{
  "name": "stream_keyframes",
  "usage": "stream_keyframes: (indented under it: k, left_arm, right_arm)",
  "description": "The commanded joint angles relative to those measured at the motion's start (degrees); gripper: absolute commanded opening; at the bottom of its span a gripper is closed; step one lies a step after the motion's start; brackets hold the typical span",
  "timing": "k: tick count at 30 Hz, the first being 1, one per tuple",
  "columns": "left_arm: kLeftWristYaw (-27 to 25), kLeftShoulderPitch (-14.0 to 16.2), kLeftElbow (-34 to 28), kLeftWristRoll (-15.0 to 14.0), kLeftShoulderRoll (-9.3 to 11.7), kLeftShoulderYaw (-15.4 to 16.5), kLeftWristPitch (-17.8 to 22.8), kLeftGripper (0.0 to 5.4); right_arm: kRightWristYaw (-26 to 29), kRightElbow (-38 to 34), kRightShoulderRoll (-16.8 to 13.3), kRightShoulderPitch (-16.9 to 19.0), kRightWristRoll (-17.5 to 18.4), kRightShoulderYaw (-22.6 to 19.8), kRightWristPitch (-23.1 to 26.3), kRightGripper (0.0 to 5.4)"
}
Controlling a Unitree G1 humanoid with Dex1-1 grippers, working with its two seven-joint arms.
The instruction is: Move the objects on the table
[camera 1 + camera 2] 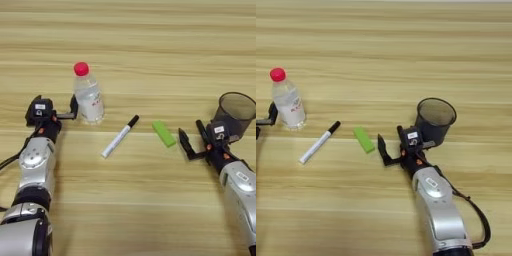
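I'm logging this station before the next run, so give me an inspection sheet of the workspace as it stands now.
Surface: wooden table, plank grain.
Job's things: bottle upright, red cap on; white marker lying flat, capped; green block flat beside it; mesh cup upright. No black marker seen.
Clutter: nothing seen.
Grippers: left gripper at the bottle's left side, fingers open; right gripper between block and cup, fingers open, holding nothing.
Cables: black cable along the right arm; another by the left arm.
Surroundings: nothing seen beyond the table.
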Motion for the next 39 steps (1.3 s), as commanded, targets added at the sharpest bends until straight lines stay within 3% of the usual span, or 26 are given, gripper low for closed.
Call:
stream_keyframes:
  k: [1,12,22,31,39]
  left_arm:
    - [0.34,0.39,-0.93,0.07,-0.21,-0.29,-0.08,5.40]
    - [0.45,0.80,-1.80,0.10,-0.44,-0.35,0.12,5.40]
    - [0.72,1.12,-2.65,0.12,-0.94,-0.63,0.30,5.40]
    - [1.44,1.76,-4.07,0.30,-1.56,-1.19,0.66,5.40]
    - [3.11,3.65,-7.84,0.77,-3.60,-2.50,1.08,5.40]
  right_arm:
    - [0.03,1.22,-0.34,2.73,-0.29,0.64,4.11,5.39]
    - [0.24,6.50,-0.78,1.44,0.55,-1.28,5.41,5.39]
    - [2.67,-7.07,-2.29,2.74,9.93,-6.54,17.44,5.39]
    - [3.38,-5.21,-3.58,2.09,10.31,-6.21,19.67,5.39]
    - [3.43,-10.25,-8.03,-2.11,12.70,-9.33,30.94,5.39]
